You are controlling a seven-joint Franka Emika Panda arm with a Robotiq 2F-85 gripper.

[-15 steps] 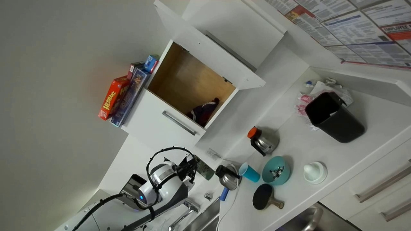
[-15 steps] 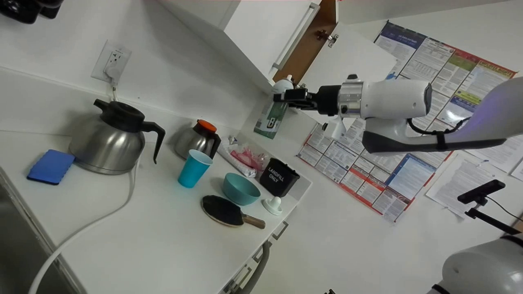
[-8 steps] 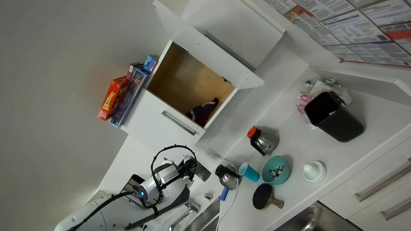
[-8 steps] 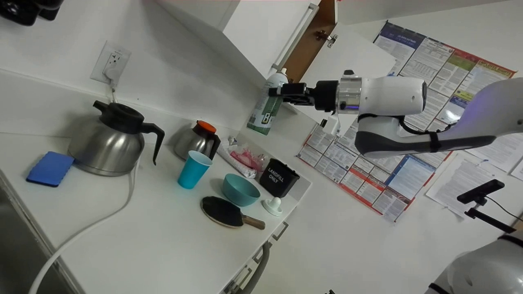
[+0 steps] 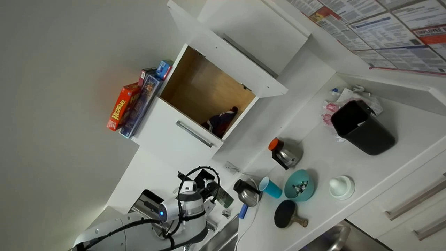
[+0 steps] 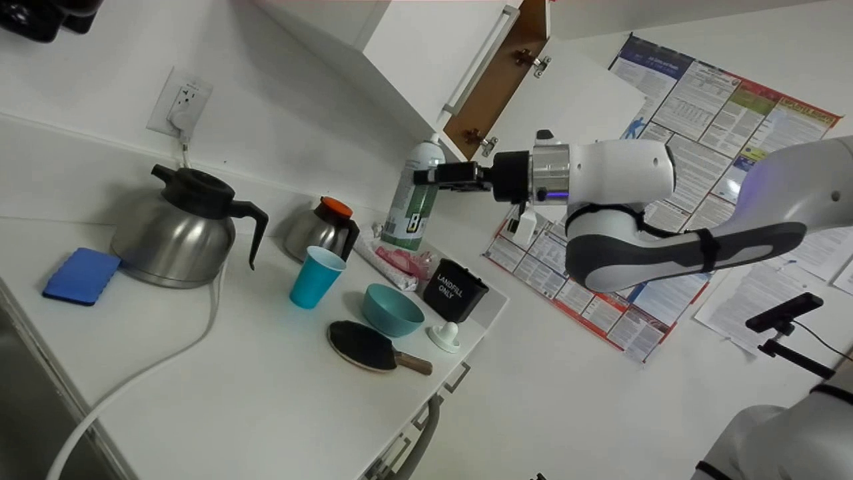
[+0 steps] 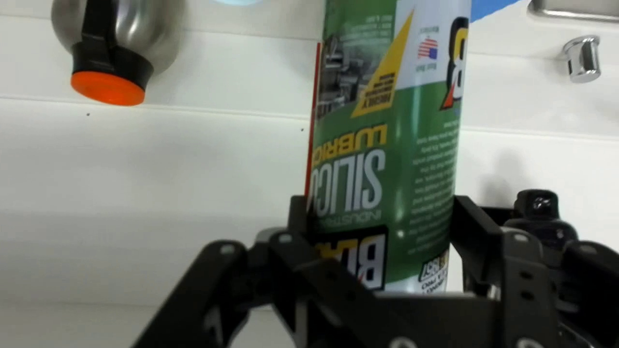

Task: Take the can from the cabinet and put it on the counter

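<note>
The can (image 6: 404,217) is a green-and-white spray can with a white top. My gripper (image 6: 426,177) is shut around its upper part and holds it in the air, outside the cabinet (image 6: 426,60) and above the counter (image 6: 266,393). In the wrist view the can (image 7: 387,159) fills the space between both fingertips (image 7: 379,208), its label upside down. In an exterior view the can (image 5: 224,198) is partly hidden behind the gripper (image 5: 210,188). There the cabinet (image 5: 205,83) shows its open door and wooden inside, with a dark cloth-like item (image 5: 221,122) in it.
On the counter stand a steel carafe (image 6: 176,233), an orange-lidded carafe (image 6: 316,230), a blue cup (image 6: 316,277), a teal bowl (image 6: 393,310), a paddle (image 6: 363,345) and a black bin (image 6: 454,290). A white cord (image 6: 166,360) crosses it. A sink (image 5: 224,237) lies near the arm.
My gripper has carried the can lower and away from the open cabinet, down and to the left in an exterior view. The grip on the can is the same.
</note>
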